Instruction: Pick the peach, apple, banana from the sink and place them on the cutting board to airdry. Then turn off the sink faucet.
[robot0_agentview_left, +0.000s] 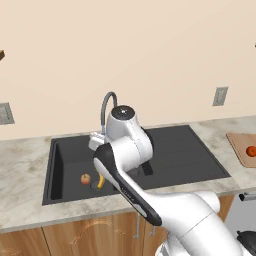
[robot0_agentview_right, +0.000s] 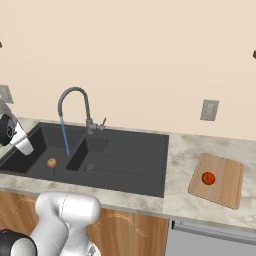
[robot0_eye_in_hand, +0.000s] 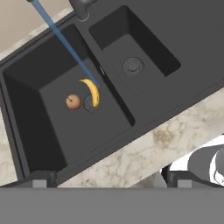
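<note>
The black sink (robot0_eye_in_hand: 144, 109) lies below my gripper (robot0_eye_in_hand: 109, 181), which hangs high above the counter's front edge, open and empty. In the large basin the yellow banana (robot0_eye_in_hand: 92, 92) lies over the drain, with a small round tan-red fruit (robot0_eye_in_hand: 73, 102) just beside it; whether that one is the peach or the apple I cannot tell. Both also show in the left base view as banana (robot0_agentview_left: 101, 181) and round fruit (robot0_agentview_left: 86, 178). The sink faucet (robot0_agentview_right: 75, 100) pours a thin blue stream (robot0_eye_in_hand: 65, 43) into that basin. A second round orange-red fruit (robot0_agentview_right: 208, 178) rests on the cutting board (robot0_agentview_right: 225, 192), far right on the counter.
The small basin with its drain (robot0_eye_in_hand: 132, 65) sits next to the large one, and the ribbed drainboard (robot0_agentview_right: 145, 150) beyond it. Marble counter (robot0_agentview_right: 180, 150) separates sink and board. Wall outlets (robot0_agentview_right: 209, 110) hang behind. My own arm (robot0_agentview_left: 125, 170) covers part of the sink.
</note>
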